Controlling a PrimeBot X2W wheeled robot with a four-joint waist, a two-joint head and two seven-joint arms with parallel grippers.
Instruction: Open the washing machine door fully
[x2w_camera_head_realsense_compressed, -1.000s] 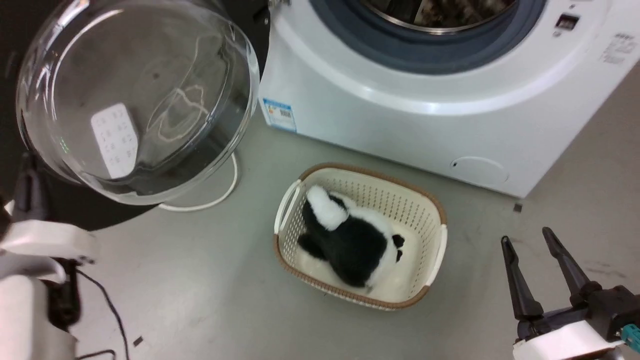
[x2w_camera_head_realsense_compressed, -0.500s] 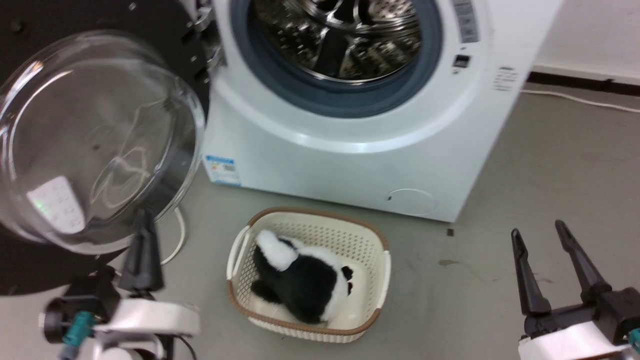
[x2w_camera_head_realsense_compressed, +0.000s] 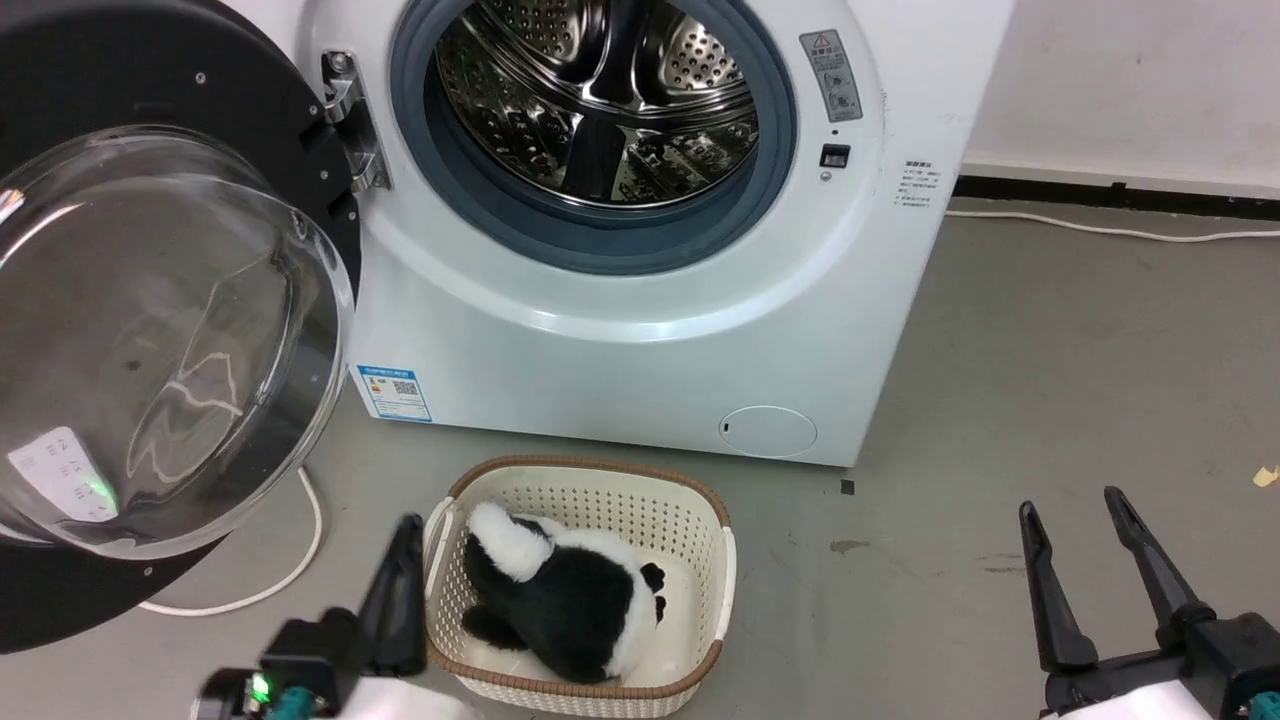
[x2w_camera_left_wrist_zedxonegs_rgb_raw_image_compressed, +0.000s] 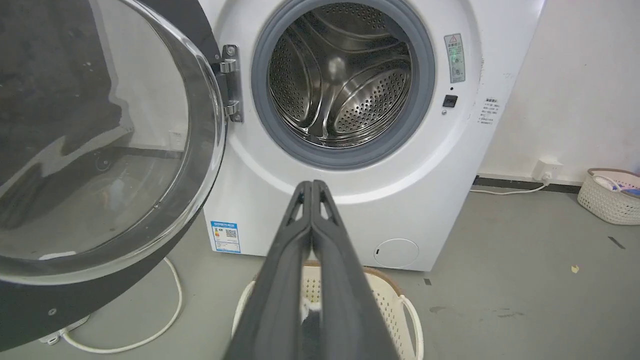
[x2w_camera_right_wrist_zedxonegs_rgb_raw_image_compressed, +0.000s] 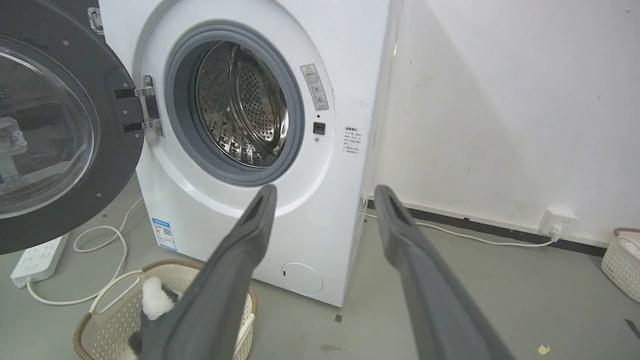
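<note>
The washing machine door (x2w_camera_head_realsense_compressed: 150, 340) is a big black disc with a bulging clear glass bowl. It is swung wide out to the left of the white machine (x2w_camera_head_realsense_compressed: 640, 340) on its metal hinge (x2w_camera_head_realsense_compressed: 350, 120), and the steel drum (x2w_camera_head_realsense_compressed: 600, 90) lies open to view. My left gripper (x2w_camera_head_realsense_compressed: 408, 525) is shut with nothing in it, low down between the door's lower edge and a basket, apart from the door. From the left wrist the door (x2w_camera_left_wrist_zedxonegs_rgb_raw_image_compressed: 100, 150) stands left of the shut gripper (x2w_camera_left_wrist_zedxonegs_rgb_raw_image_compressed: 311, 185). My right gripper (x2w_camera_head_realsense_compressed: 1072, 503) is open over the floor at the lower right, and the right wrist view has that gripper (x2w_camera_right_wrist_zedxonegs_rgb_raw_image_compressed: 325, 192) facing the machine with the door (x2w_camera_right_wrist_zedxonegs_rgb_raw_image_compressed: 45, 130) at the left.
A cream basket (x2w_camera_head_realsense_compressed: 590, 470) holding a black and white plush toy (x2w_camera_head_realsense_compressed: 570, 600) sits on the floor before the machine. A white cable (x2w_camera_head_realsense_compressed: 300, 560) loops under the door to a power strip (x2w_camera_right_wrist_zedxonegs_rgb_raw_image_compressed: 37, 257). Another basket (x2w_camera_left_wrist_zedxonegs_rgb_raw_image_compressed: 610, 195) stands by the wall at the right.
The head camera has lifted, bringing the drum and machine front into fuller view. My left gripper has come away from the door's lower rim toward the basket's left side. The right gripper stays open.
</note>
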